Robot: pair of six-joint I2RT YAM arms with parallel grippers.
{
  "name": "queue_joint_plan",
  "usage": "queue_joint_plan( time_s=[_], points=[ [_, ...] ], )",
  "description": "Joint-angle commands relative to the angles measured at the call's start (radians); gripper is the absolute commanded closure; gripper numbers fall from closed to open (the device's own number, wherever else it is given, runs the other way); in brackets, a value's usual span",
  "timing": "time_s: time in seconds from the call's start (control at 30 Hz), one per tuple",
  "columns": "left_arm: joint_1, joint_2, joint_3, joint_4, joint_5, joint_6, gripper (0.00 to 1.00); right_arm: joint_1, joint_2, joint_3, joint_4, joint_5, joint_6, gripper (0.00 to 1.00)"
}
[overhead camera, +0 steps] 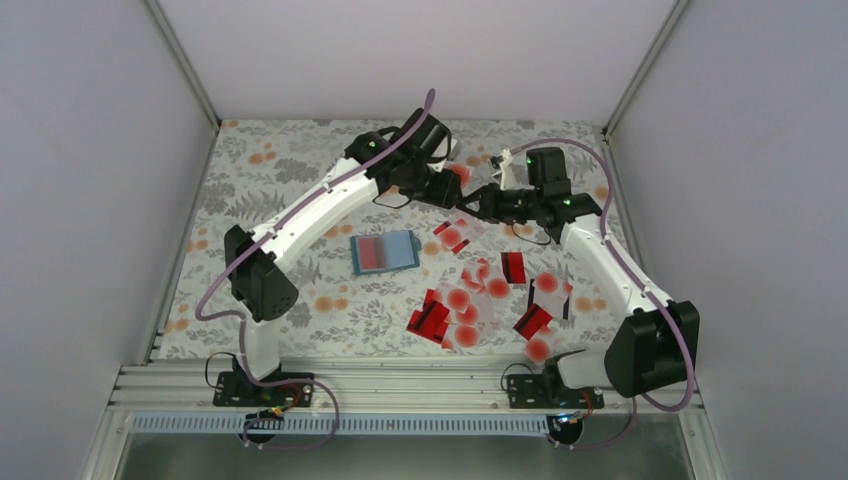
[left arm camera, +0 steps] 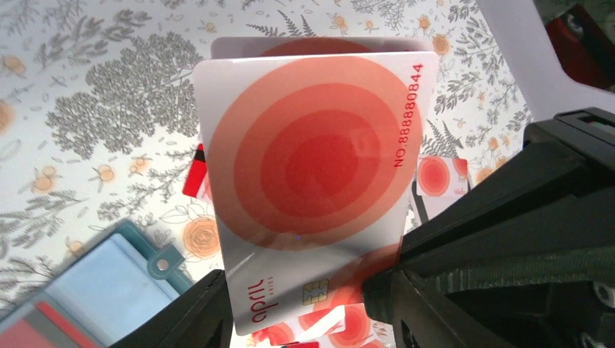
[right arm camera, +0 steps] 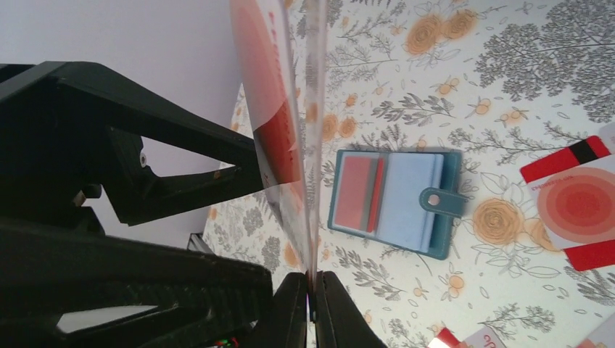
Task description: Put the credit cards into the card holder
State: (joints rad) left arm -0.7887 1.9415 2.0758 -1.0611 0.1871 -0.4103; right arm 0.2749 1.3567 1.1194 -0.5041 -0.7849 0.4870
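One card holder (overhead camera: 385, 252), many credit cards (overhead camera: 458, 299). Arms meet upper middle: right gripper (right arm camera: 313, 279) pinches a card (right arm camera: 313, 145); I cannot tell if the left gripper (left arm camera: 301, 301) squeezes.

The flower-printed cloth worktop (overhead camera: 260, 150) is lit brightly and evenly in the top view; only faint, soft shadows are cast beneath the white robot arms (overhead camera: 310, 205). In the left wrist view the pale rectangular plastic card with a red dot (left arm camera: 319, 167) is rendered sharply. In the right wrist view its edge at 12 o'clock and the black right claw (right arm camera: 313, 293) at 6 o'clock are blurred.
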Motion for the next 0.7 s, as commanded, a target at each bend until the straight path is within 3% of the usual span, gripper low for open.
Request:
queue_joint_plan(
  time_s=[0.0, 0.3, 0.5, 0.67],
  points=[
    [-0.017, -0.057, -0.046, 0.103, 0.09, -0.022, 0.49, 0.022, -0.004, 0.019, 0.033, 0.008, -0.011, 0.96],
    [0.037, -0.164, -0.223, 0.276, 0.204, -0.09, 0.71, 0.022, -0.023, 0.017, 0.043, -0.02, -0.02, 0.96],
    [0.085, -0.254, -0.366, 0.438, 0.304, -0.147, 0.75, 0.022, -0.025, 0.013, 0.032, -0.025, -0.034, 0.96],
    [0.089, -0.267, -0.377, 0.466, 0.34, -0.139, 0.76, 0.021, -0.018, 0.016, 0.029, -0.03, -0.035, 0.96]
  ],
)
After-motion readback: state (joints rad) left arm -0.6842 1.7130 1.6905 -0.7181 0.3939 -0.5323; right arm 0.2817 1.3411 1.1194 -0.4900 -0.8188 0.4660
